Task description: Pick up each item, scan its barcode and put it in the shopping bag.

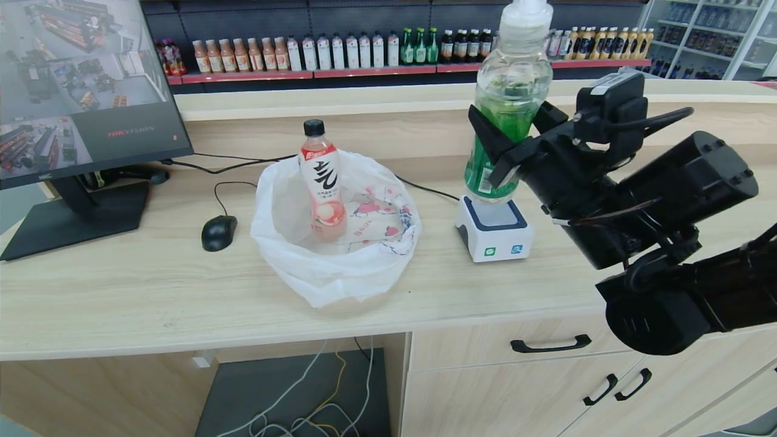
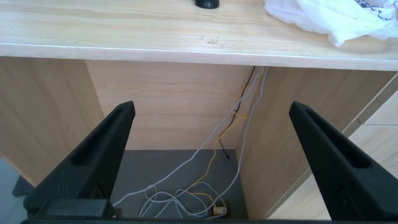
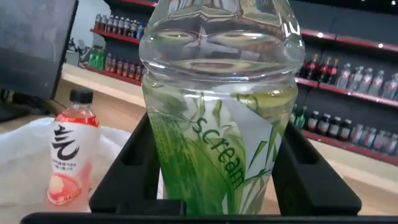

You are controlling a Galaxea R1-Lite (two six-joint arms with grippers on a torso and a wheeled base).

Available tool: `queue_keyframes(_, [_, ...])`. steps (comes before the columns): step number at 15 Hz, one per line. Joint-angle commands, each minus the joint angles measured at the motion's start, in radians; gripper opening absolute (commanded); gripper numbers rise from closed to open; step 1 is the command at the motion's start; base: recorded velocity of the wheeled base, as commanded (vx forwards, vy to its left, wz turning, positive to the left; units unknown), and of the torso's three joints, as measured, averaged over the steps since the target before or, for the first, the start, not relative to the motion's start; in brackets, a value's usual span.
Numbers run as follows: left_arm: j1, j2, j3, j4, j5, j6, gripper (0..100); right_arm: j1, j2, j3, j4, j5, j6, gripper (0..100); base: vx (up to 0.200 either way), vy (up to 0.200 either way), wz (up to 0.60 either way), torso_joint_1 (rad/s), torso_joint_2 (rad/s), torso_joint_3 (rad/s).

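Observation:
My right gripper is shut on a clear bottle with a green label, held upright just above the white barcode scanner on the counter. Its fingers clamp both sides of the green bottle. A pink bottle with a black cap stands upright inside the white shopping bag to the left of the scanner; it also appears as the pink bottle. My left gripper hangs open in front of the counter edge, facing the cable space under the desk.
A monitor stands at the counter's far left with a black mouse beside the bag. Cables trail across the counter and under the desk. Drawers with black handles sit below. Shelves of bottles line the back wall.

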Motion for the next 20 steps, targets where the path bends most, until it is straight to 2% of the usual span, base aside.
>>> queue_keyframes(1, [0.000,0.000,0.000,0.000,0.000,0.000,100,0.008,-0.048,0.079,0.000,-0.042,0.079,0,0.000,0.000,0.00,0.000,0.00,0.000])
queue_keyframes(4, [0.000,0.000,0.000,0.000,-0.001,0.000,100,-0.005,-0.085,0.211,0.000,-0.098,0.217,0,0.000,0.000,0.00,0.000,0.00,0.000])
queue_keyframes(7, [0.000,0.000,0.000,0.000,-0.001,0.000,100,-0.013,-0.085,0.227,0.000,-0.152,0.253,0,0.000,0.000,0.00,0.000,0.00,0.000])
queue_keyframes(13, [0.000,0.000,0.000,0.000,0.000,-0.003,100,-0.036,-0.068,0.211,0.000,-0.152,0.276,0,0.000,0.000,0.00,0.000,0.00,0.000])
queue_keyframes(15, [0.000,0.000,0.000,0.000,0.000,-0.005,100,-0.059,-0.046,0.181,0.000,-0.152,0.282,0,0.000,0.200,0.00,0.000,0.00,0.007])
queue_keyframes(20, [0.000,0.000,0.000,0.000,0.000,-0.008,100,-0.053,-0.026,0.170,0.000,-0.152,0.280,0,0.000,0.200,0.00,0.004,0.00,0.000])
